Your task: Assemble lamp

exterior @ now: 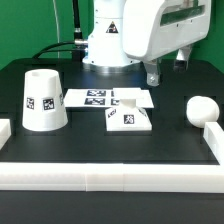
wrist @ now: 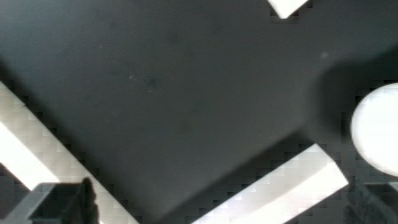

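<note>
**Black tabletop, green backdrop: lamp parts loose**

Base (exterior: 130, 118) sits low at centre-right of the exterior frame, with one tag on its front face. It is just in front of the marker board (exterior: 95, 98) and possibly overlaps that board's edge, though the view is too coarse to confirm. Shade (exterior: 45, 100) stands wide end down at the exterior view's left, well apart from the base. Bulb (exterior: 203, 108) lies at the exterior view's right, near the white rail (exterior: 110, 178). No two pieces are joined.

Gripper (exterior: 160, 70) hangs above the table in the upper right of the frame, between base and bulb, holding nothing. Wrist view shows the bulb (wrist: 377, 125) and both dark fingers (wrist: 57, 205). Jaw spacing: wide open.
</note>
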`<state>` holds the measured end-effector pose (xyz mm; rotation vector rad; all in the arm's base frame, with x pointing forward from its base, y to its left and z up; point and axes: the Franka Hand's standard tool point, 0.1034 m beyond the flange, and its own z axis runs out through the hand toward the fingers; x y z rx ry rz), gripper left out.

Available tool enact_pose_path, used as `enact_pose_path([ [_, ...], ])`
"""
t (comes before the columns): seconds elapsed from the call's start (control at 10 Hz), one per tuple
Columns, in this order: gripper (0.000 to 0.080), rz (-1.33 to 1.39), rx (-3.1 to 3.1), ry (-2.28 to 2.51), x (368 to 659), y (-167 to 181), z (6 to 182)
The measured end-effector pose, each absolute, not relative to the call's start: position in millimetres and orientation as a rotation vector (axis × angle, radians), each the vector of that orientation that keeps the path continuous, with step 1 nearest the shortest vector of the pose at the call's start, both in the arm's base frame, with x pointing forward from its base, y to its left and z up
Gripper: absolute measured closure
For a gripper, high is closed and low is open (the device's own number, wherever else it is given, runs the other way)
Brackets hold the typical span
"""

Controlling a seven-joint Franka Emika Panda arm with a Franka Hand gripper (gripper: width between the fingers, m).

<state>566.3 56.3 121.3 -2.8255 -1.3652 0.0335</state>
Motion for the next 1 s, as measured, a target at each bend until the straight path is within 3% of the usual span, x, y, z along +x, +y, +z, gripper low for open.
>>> enact_pose_path([
  [0.5, 0.0100, 0.080, -2.846, -1.298, 522.8, 5.5, 109.3],
  [1.0, 0.0100, 0.076, -2.965, -1.011, 525.4, 9.7, 110.2],
])
